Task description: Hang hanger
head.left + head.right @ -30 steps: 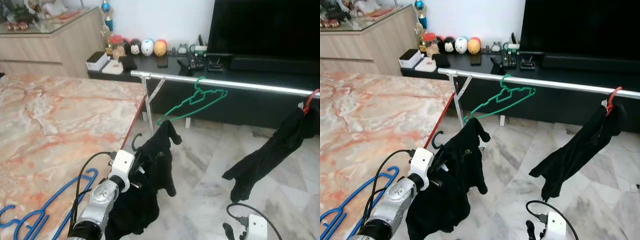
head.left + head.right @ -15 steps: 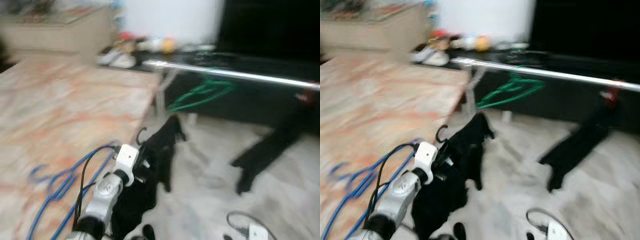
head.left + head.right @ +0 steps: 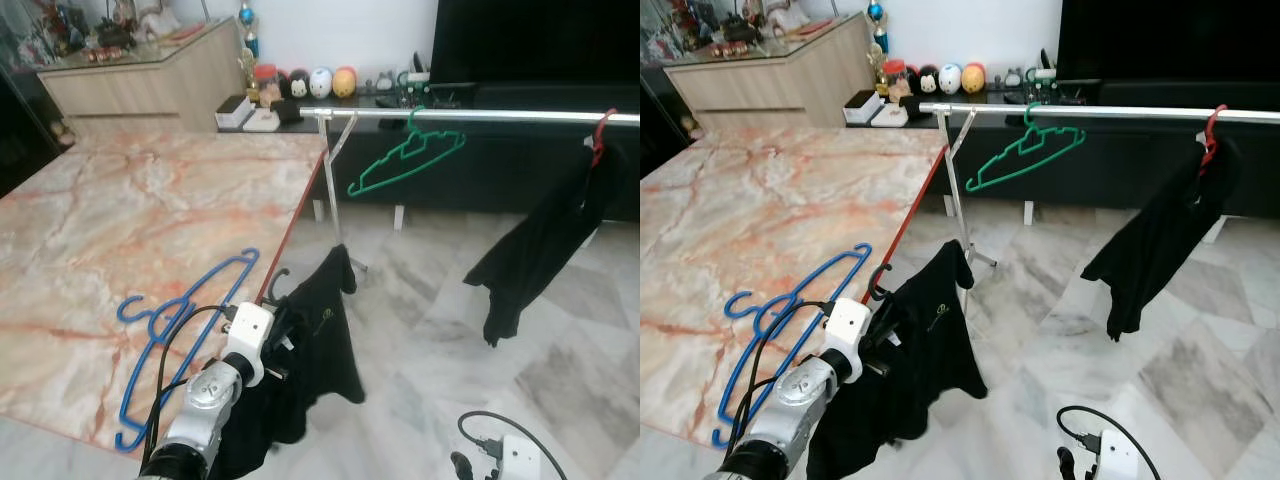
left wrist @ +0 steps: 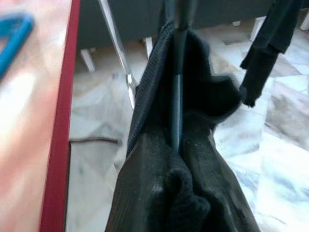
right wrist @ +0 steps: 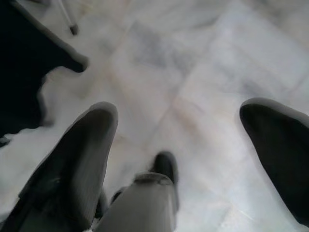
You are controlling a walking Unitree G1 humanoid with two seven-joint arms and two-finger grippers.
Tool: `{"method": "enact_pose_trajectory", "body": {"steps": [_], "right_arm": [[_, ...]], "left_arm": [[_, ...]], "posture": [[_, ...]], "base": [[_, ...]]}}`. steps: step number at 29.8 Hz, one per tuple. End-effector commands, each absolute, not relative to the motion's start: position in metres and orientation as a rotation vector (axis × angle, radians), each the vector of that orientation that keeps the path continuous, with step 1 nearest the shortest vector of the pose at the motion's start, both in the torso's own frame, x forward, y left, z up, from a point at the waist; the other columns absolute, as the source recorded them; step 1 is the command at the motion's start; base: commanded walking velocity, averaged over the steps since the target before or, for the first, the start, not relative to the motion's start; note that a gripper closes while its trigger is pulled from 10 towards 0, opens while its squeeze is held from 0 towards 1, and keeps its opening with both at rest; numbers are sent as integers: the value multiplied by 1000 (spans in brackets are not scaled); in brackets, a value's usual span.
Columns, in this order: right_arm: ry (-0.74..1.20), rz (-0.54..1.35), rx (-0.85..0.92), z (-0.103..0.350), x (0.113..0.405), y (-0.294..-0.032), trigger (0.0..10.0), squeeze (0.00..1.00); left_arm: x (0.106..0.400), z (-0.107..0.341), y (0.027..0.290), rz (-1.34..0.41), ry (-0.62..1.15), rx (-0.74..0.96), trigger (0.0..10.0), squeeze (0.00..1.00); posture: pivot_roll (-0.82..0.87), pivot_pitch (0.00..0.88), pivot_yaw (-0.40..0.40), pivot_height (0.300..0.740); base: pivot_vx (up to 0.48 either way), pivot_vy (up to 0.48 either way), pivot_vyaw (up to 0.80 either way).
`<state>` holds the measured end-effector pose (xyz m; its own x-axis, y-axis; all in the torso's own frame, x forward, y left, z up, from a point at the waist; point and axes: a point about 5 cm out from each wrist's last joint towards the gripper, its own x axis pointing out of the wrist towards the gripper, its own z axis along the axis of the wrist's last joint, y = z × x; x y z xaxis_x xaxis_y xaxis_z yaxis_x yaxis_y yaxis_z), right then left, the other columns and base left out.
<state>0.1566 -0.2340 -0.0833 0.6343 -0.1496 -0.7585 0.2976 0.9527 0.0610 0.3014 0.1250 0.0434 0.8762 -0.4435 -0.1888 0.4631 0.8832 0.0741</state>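
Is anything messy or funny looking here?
Yes. The green hanger hangs tilted and empty on the rail, and one blue hanger lies loose on the marble table instead of hanging up.

Bright, even daylight — wrist views soft.

Pale grey-veined marble floor (image 3: 560,350), pink-veined marble table (image 3: 130,220) with red edge, light wood sideboard (image 3: 150,85), low black TV console (image 3: 1140,170), large dark screen (image 3: 540,40), white wall (image 3: 960,30).
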Motion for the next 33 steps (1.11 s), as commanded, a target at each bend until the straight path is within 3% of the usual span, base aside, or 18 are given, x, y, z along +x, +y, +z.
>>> {"method": "enact_pose_trajectory", "body": {"steps": [1,33], "right_arm": [[849,-251,202,-85,157,-229,10000,0],[847,-253,199,-84,158,-231,10000,0]], "left_arm": [[302,45,133,-454,157,125,10000,0],[304,46,130,-461,157,124,10000,0]], "posture": [[-54,0,79,740],[-51,0,72,740]], "base": [[-296,0,0],[-297,0,0]]}}
